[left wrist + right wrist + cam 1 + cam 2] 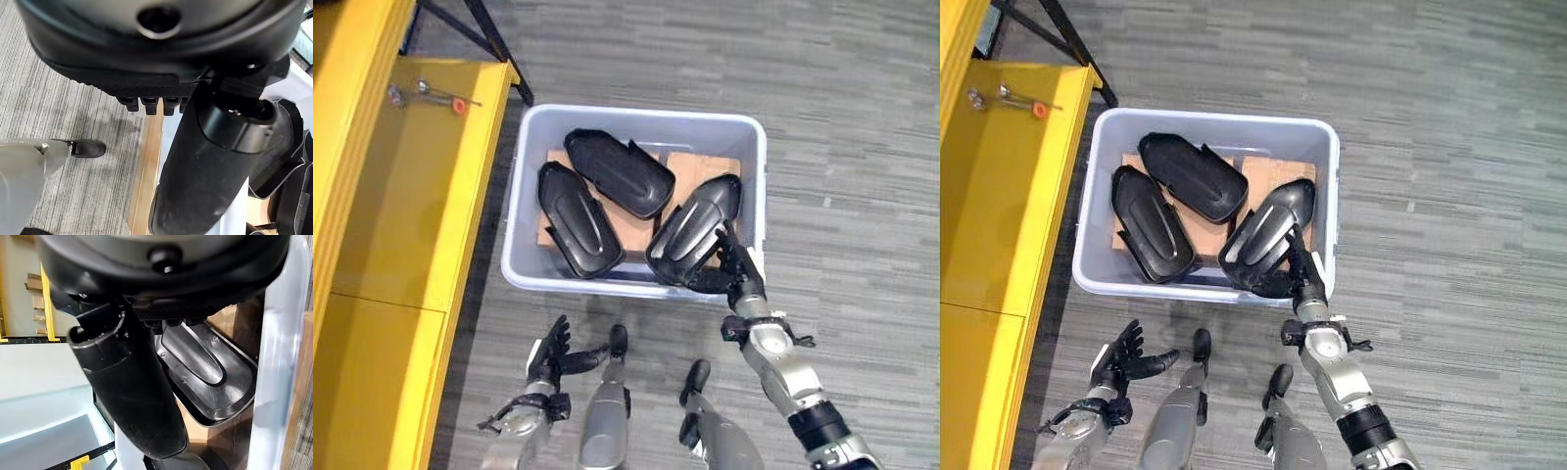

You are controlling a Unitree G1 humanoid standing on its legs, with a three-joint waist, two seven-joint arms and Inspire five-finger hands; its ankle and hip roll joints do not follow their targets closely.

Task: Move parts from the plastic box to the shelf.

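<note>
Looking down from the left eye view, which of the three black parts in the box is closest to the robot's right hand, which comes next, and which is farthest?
From the right hand, at the plastic box's near right corner:
1. The right part, leaning at the box's right side, right against the hand's fingers.
2. The middle part, lying across the box's centre towards the back.
3. The left part, along the box's left side, towards the yellow shelf.
</note>
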